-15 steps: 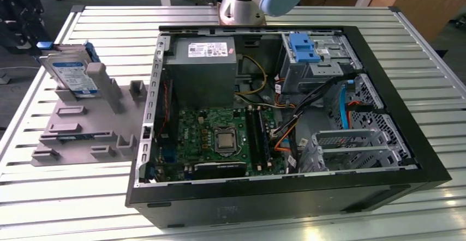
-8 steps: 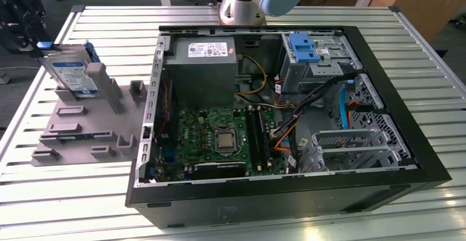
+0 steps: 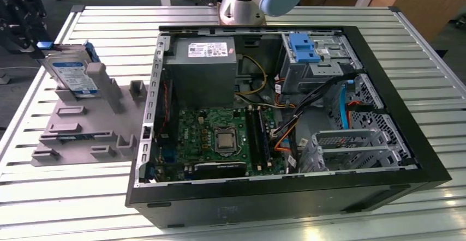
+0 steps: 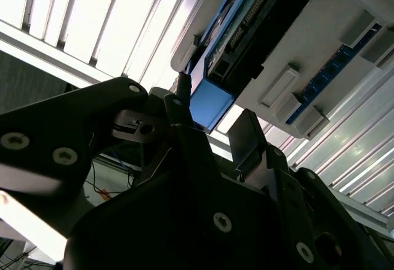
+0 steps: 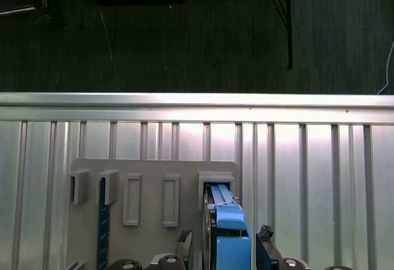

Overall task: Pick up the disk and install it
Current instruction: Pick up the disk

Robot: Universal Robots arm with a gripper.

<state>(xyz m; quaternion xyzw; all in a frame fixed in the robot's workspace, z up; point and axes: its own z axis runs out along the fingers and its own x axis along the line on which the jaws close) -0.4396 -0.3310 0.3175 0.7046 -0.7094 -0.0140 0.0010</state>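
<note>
- The disk [image 3: 73, 74] stands on edge in a slot of the grey holder rack [image 3: 87, 129]. The rack sits on the counter [image 3: 65, 197] at the exterior view's left, right beside the open computer case [image 3: 291, 205].
- The claw [image 5: 225, 239] is at the disk's upper end, with its fingers [image 5: 265, 236] on either side of the blue carrier frame [image 4: 209, 104].
- In the first wrist view a gap shows between each finger and the blue plastic. I judge the claw released and straddling the frame, not yet gripping it.
- The pick-up has not happened. The disk is seated in its slot and nothing is lifted.
- Risk: the fingers seem to reach only the frame's end tab, not the metal body. A clench there could flex the plastic, or let the disk swing or slip once its weight hangs from the tab.
- Risk: the gaps on the two sides look unequal. If one finger touches first, it could push the disk sideways against the slot wall and jam it.
- Risk: the slot looks snug. A pull that is not in line with the slot could drag the light rack up with the disk or shift it across the counter.
- Risk: cables [image 3: 313, 102] cross the inside of the case. They could catch a corner of the carried disk.
</note>
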